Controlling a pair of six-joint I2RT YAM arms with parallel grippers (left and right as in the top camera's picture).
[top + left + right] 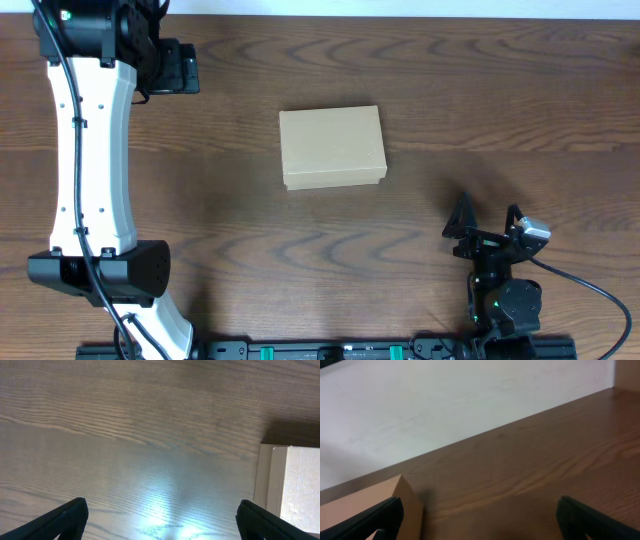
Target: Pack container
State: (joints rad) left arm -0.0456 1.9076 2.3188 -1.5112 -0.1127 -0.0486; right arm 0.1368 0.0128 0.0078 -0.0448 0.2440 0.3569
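Overhead view: the container, a small rectangular box of plain tan-brown cardboard, lies flat on the wood-grain table slightly above the middle of the view. Its flap lid is down and flush, so the contents cannot be seen. The top face is smooth and unmarked, and a thin lip runs along the edge nearest the robot's base. No gripper touches it.

The left arm, white with black joints, reaches up the left side of the table. The left gripper sits near the far left corner, well apart from the container. The right gripper stands near the base at lower right, below and to the right of the box, with its two dark fingers spread.

Left wrist view: the left gripper has its fingertips set wide apart over bare wood, holding nothing. One corner of the container enters at the right edge, showing a pale face with a tan border strip.

Right wrist view: the right gripper is likewise spread wide and empty. A tan corner of the container shows at lower left, just beside the left finger. A white surface lies beyond the far table edge.
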